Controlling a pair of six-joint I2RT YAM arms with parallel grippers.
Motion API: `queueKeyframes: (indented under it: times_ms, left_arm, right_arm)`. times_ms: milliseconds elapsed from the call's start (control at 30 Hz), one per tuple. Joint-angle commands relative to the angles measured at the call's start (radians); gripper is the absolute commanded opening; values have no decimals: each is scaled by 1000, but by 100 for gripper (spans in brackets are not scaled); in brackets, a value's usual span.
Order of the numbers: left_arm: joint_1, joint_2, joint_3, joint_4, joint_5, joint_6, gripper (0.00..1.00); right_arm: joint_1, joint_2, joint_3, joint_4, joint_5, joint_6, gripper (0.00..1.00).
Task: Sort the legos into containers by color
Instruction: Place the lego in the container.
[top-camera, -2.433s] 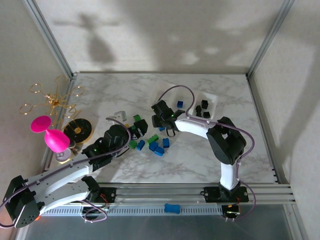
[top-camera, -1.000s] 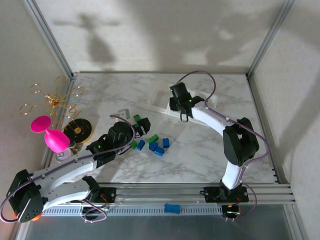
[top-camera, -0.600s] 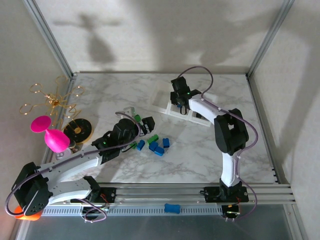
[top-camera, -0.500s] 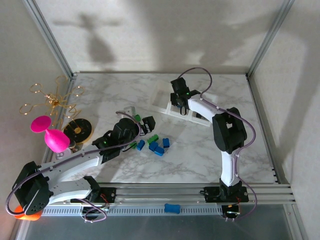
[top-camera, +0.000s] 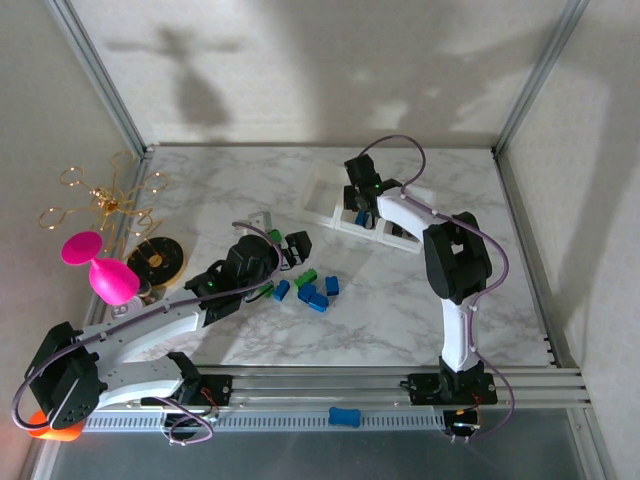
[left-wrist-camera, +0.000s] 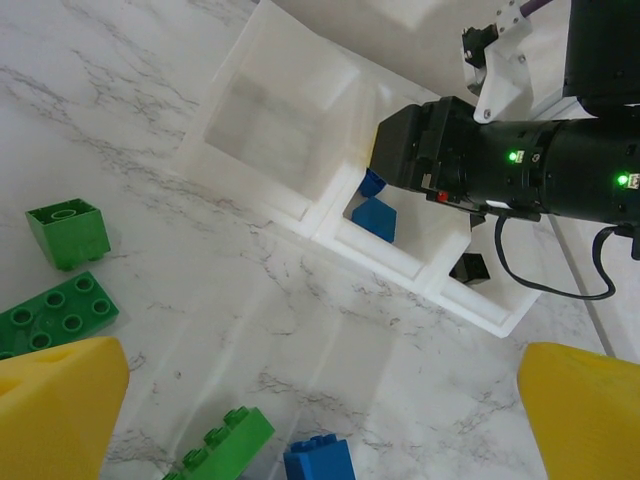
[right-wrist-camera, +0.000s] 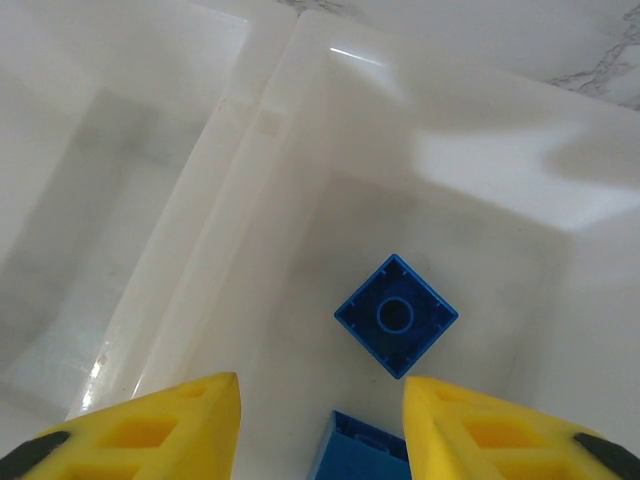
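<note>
Nearest, the left gripper (left-wrist-camera: 320, 420) hangs with jaws spread wide and empty over loose green bricks (left-wrist-camera: 60, 315) and loose blue bricks (top-camera: 315, 295) at the middle of the table (top-camera: 400, 310). Farther back, toward the table's far edge, the right gripper (right-wrist-camera: 320, 395) is released above the middle bin of the white tray (left-wrist-camera: 300, 205), where two blue bricks (right-wrist-camera: 396, 315) lie. A black brick (left-wrist-camera: 470, 268) sits in the bin at the tray's right end.

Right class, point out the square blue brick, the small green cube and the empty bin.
Blue brick (right-wrist-camera: 396, 315): right wrist view, centre of upward face.
Green cube (left-wrist-camera: 68, 234): left wrist view, its middle.
Empty bin (left-wrist-camera: 262, 130): left wrist view, bare floor.
</note>
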Motion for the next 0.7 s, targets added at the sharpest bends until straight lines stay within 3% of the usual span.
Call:
queueKeyframes:
  times_ms: [0, 233, 533, 667]
  left_arm:
    - [9, -11, 25, 11, 6, 16, 99]
    - [9, -59, -1, -4, -11, 1, 100]
    - [10, -155, -56, -81, -39, -30, 100]
    - [11, -200, -88, -117, -48, -47, 100]
  right_arm:
    - [10, -90, -3, 1, -7, -18, 47]
    - [77, -214, -134, 0, -14, 1, 49]
    - [241, -334, -337, -9, -43, 104, 53]
    - [328, -365, -406, -33, 18, 157, 56]
